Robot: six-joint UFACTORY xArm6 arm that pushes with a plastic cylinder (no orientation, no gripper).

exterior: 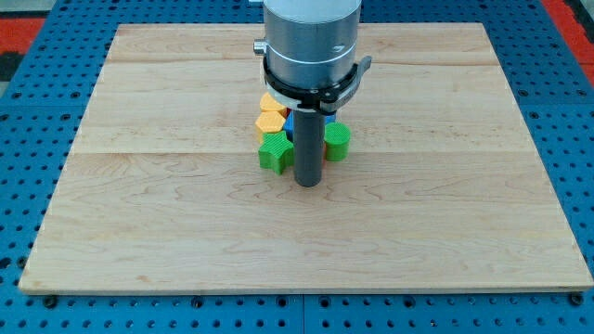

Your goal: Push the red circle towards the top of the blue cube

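Observation:
My tip [307,183] rests on the wooden board [139,213] just below a tight cluster of blocks at the view's centre. A green star-shaped block [274,151] lies just left of the rod. A green cylinder [338,141] lies just right of it. A yellow block [270,122] and an orange block [272,103] sit above the green star. A sliver of a blue block [289,123] shows beside the rod, mostly hidden by it. No red circle shows; the arm's body covers the cluster's top part.
The arm's grey cylindrical body [309,42] hangs over the top centre of the board. A blue pegboard surface [28,139] surrounds the board on all sides.

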